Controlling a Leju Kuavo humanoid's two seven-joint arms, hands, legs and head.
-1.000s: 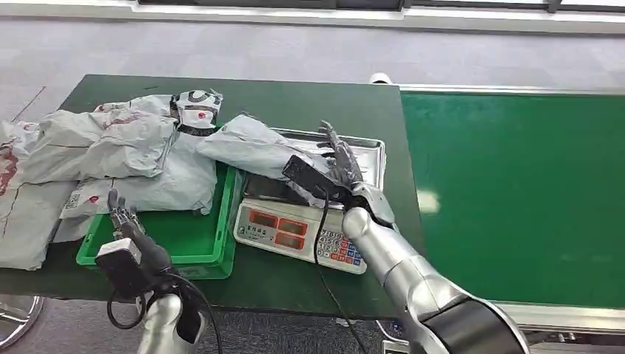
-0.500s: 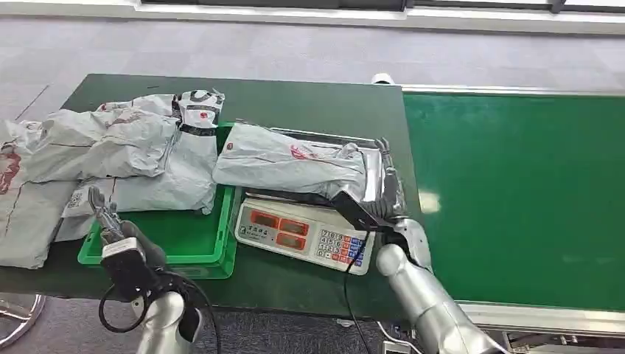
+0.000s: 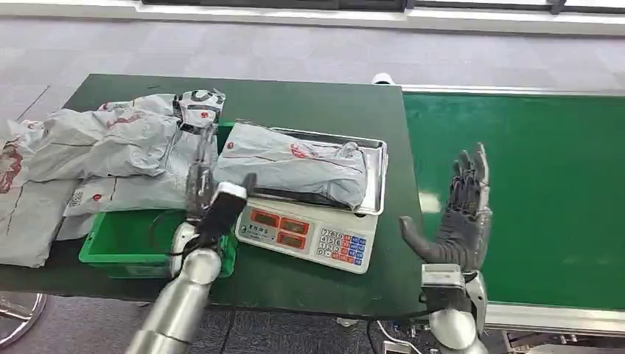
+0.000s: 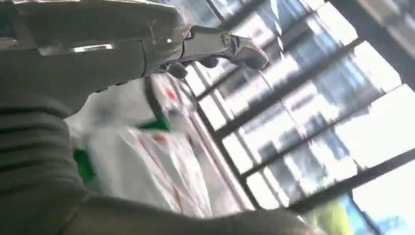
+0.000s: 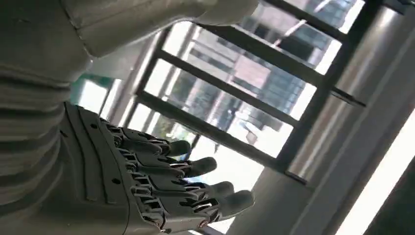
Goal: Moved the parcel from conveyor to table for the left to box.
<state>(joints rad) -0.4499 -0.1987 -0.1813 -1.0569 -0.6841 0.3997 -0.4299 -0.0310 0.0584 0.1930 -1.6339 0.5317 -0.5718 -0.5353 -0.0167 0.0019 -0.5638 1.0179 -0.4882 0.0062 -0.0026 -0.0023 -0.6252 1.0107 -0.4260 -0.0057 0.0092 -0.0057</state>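
Observation:
A grey plastic-wrapped parcel (image 3: 295,162) with red print lies across the metal tray (image 3: 377,177) of a weighing scale (image 3: 309,234) on the dark green table. My left hand (image 3: 203,188) reaches up beside the parcel's left end, fingers apart and holding nothing; the left wrist view shows its fingers (image 4: 220,44) over the blurred pale parcel (image 4: 142,156). My right hand (image 3: 461,214) is raised at the table's right edge by the conveyor belt (image 3: 531,192), palm open and empty, its fingers (image 5: 186,186) spread.
A green bin (image 3: 140,243) stands left of the scale, partly covered by a pile of grey parcels (image 3: 110,155) that spills over the table's left side. The belt on the right carries nothing. The table's front edge is near my arms.
My right hand let go of the parcel on the scale tray and drew back right, rising open beside the belt. My left hand moved from the table's front edge over toward the parcel.

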